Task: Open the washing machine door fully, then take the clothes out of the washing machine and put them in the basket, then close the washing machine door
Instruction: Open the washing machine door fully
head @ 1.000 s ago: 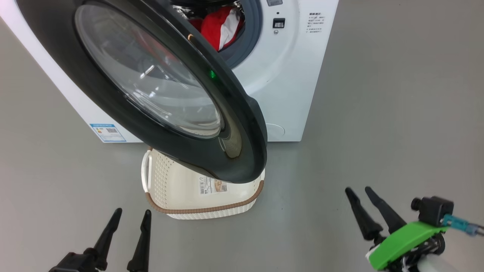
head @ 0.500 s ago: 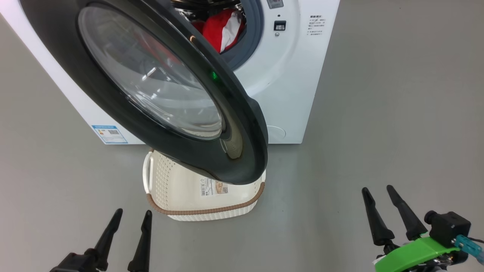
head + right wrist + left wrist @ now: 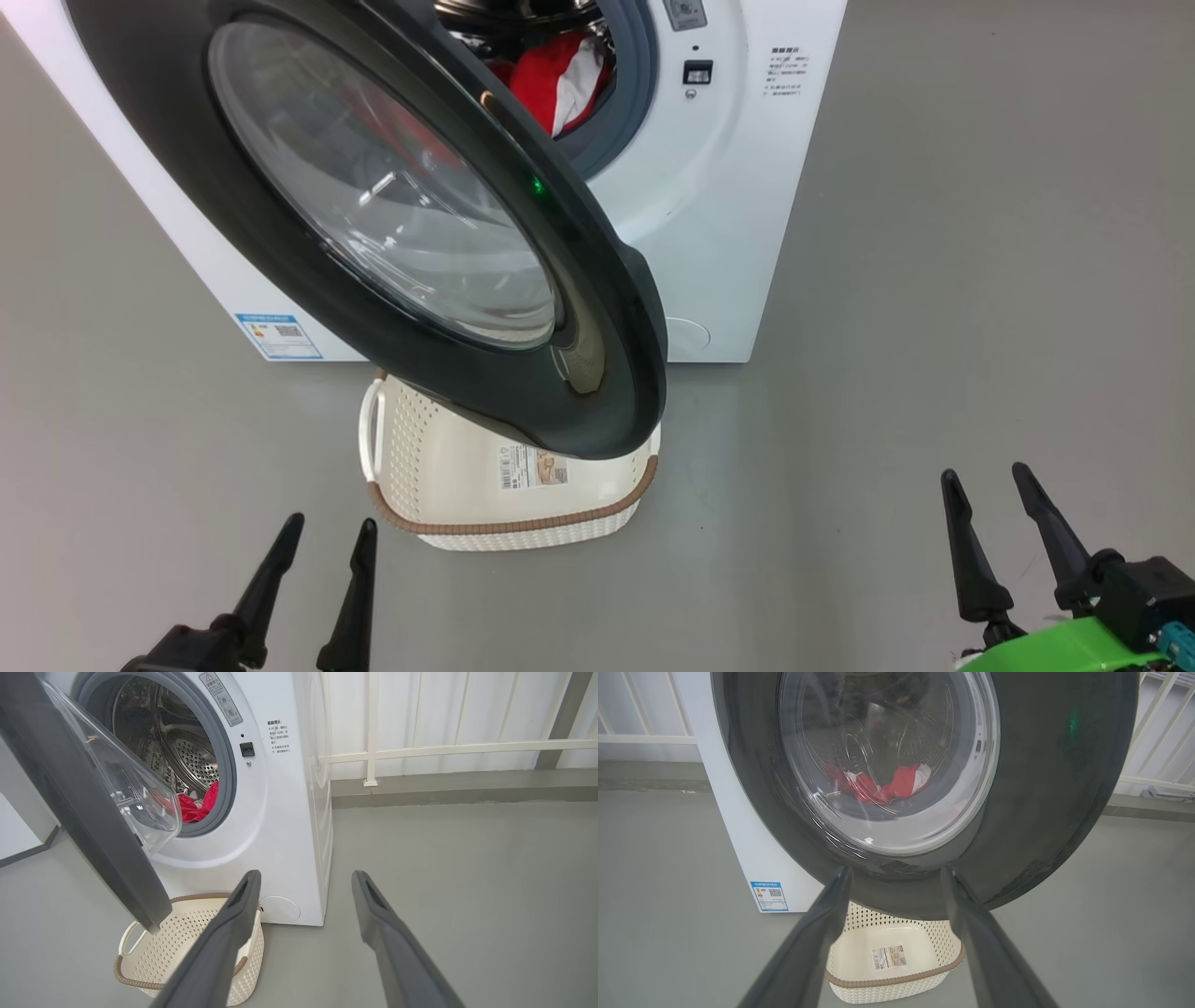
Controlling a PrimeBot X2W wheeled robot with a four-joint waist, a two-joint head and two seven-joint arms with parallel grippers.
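From the head, the door (image 3: 392,205) stands partly open, its lower edge overhanging the basket (image 3: 523,527) on the floor; the clothes (image 3: 551,79) lie red in the washer (image 3: 709,233); my left gripper (image 3: 330,523) and right gripper (image 3: 985,472) hover low, fingers apart, empty, clear of everything. From my left wrist, the door looms just ahead, clothes behind its glass, basket beneath; from my right wrist, the opening looks narrow. I judge that reaching in now could knock the door, and dropped clothes could miss the half-covered basket.
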